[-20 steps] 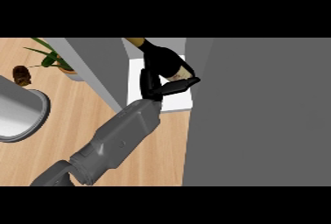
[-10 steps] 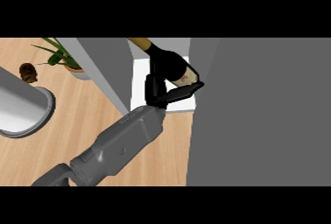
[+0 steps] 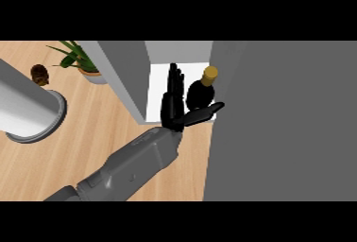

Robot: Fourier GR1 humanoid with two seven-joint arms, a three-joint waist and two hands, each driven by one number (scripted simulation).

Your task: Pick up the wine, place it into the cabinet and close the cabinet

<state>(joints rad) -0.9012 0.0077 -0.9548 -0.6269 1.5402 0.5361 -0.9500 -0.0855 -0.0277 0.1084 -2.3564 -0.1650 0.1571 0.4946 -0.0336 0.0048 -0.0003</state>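
The wine bottle (image 3: 199, 94), dark with a gold cap, stands upright on the white floor of the cabinet (image 3: 157, 97). My left hand (image 3: 171, 101) is just left of the bottle with its fingers straight and pointing into the cabinet. Its thumb reaches right, across the bottle's base. The hand is open and holds nothing. The cabinet's grey door (image 3: 286, 123) stands open and fills the right side of the view. My right hand does not show.
The cabinet's grey side wall (image 3: 124, 80) runs along the left of the opening. On the wooden floor (image 3: 90, 132) stand a potted plant (image 3: 78, 64), a small brown object (image 3: 39, 74) and a large grey cylinder (image 3: 28, 111) at the left.
My left hand was curled round the wine bottle. Its fingers have straightened and let go, leaving the bottle standing in the cabinet.
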